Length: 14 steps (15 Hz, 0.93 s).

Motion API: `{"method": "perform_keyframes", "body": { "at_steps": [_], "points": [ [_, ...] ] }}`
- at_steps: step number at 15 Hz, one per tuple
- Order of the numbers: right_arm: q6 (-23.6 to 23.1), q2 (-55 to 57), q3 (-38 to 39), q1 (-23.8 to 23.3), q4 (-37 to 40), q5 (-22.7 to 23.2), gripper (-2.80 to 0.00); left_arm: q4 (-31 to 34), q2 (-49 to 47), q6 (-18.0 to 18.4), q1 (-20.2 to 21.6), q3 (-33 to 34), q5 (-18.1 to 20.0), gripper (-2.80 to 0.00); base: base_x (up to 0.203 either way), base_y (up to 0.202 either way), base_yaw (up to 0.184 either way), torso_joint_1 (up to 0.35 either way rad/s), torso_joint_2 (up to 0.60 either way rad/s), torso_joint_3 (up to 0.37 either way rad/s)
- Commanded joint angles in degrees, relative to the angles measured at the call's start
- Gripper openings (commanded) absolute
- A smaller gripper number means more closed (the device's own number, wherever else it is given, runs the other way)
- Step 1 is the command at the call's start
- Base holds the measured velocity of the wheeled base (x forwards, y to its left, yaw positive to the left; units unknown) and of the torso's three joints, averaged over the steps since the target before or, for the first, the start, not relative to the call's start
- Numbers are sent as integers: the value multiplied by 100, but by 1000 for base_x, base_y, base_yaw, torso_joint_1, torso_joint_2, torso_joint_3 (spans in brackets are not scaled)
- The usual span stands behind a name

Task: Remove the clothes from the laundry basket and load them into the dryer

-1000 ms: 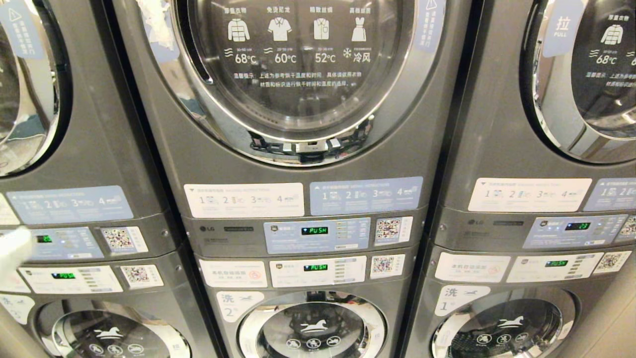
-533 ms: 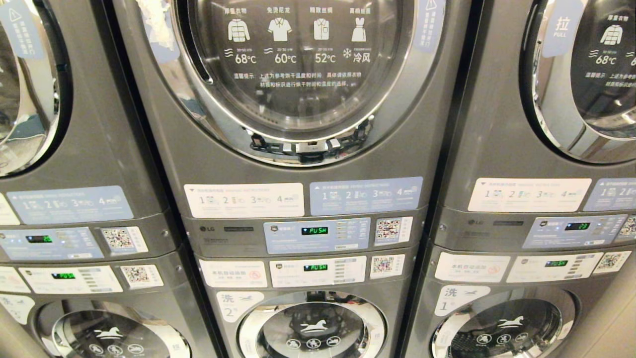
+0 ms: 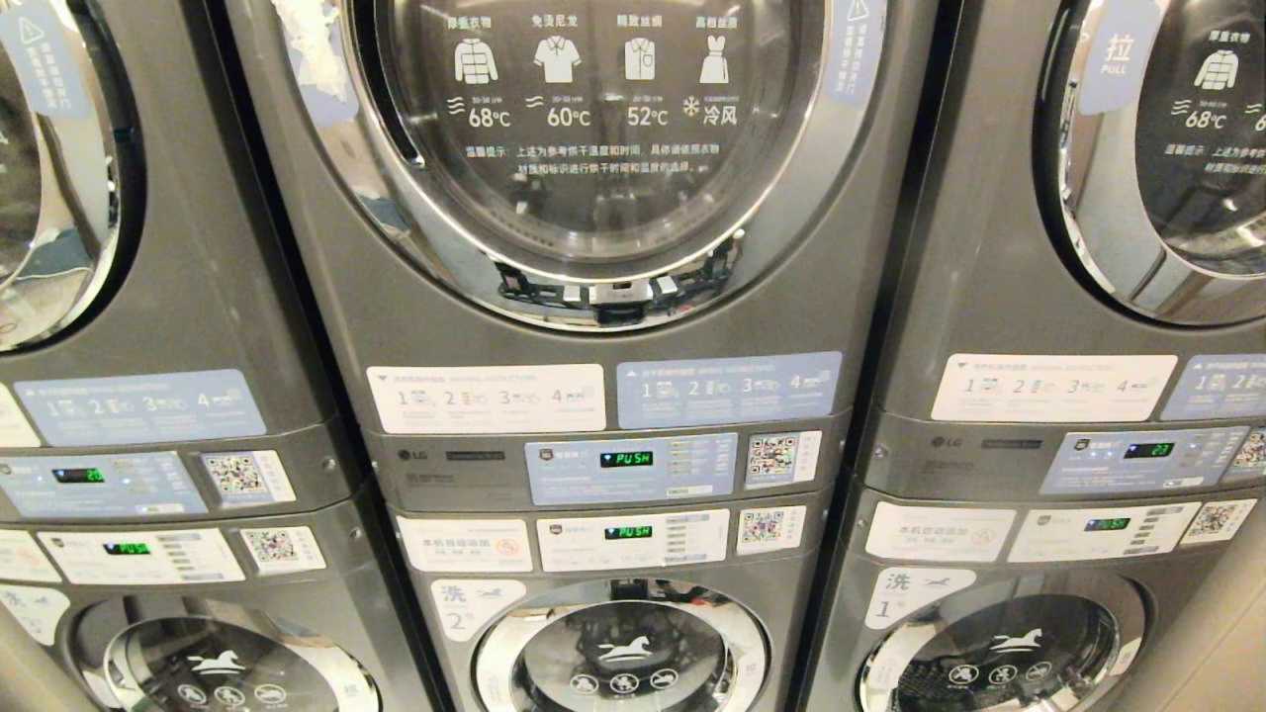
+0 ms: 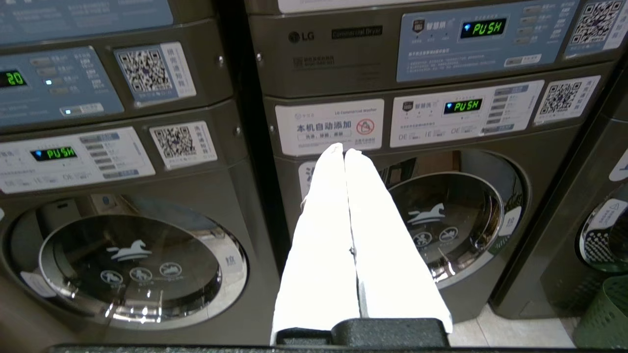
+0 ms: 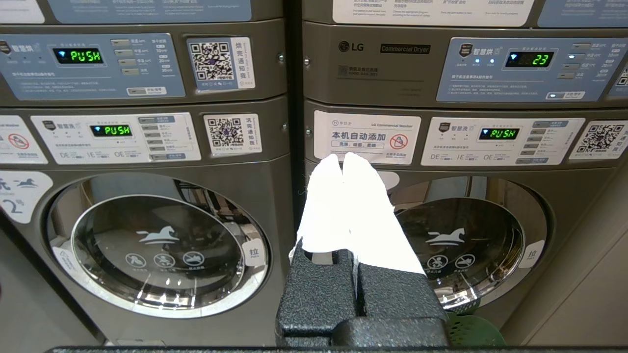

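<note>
The dryer fills the upper middle of the head view, its round glass door shut and printed with garment icons and temperatures. Its panel sits below, the green display reading PUSH. Under that is a washer with its own door closed, at the bottom centre. More stacked machines stand at the left and right edges. A green basket shows at the lower right corner of the left wrist view, on the floor beside the machines; no clothes can be made out in it. The left hand has its white fingers pressed together, holding nothing, in front of the washers. The right hand is likewise closed and empty.
</note>
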State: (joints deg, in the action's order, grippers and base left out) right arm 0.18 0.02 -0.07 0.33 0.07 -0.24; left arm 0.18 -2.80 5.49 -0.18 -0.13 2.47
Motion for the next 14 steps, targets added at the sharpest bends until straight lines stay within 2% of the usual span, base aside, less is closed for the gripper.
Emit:
{"method": "perform_keyframes", "body": {
  "at_steps": [1, 6, 9, 11, 14],
  "points": [
    [-2, -2, 7, 2, 1, -10, -280, -10, 272, 5, 9, 13, 6, -280, 0, 0, 0, 0, 0, 0],
    [50, -2, 7, 2, 1, -2, -280, -18, 272, -12, 9, 13, -10, -280, 0, 0, 0, 0, 0, 0],
    [-106, -2, 7, 2, 1, 33, -280, -18, 272, -12, 9, 13, -10, -280, 0, 0, 0, 0, 0, 0],
    [-435, -2, 7, 2, 21, 48, -280, -18, 272, -12, 9, 13, -10, -280, 0, 0, 0, 0, 0, 0],
    [-509, -2, 7, 2, 27, 103, -280, -18, 272, -12, 9, 13, -10, -280, 0, 0, 0, 0, 0, 0]
  ]
}}
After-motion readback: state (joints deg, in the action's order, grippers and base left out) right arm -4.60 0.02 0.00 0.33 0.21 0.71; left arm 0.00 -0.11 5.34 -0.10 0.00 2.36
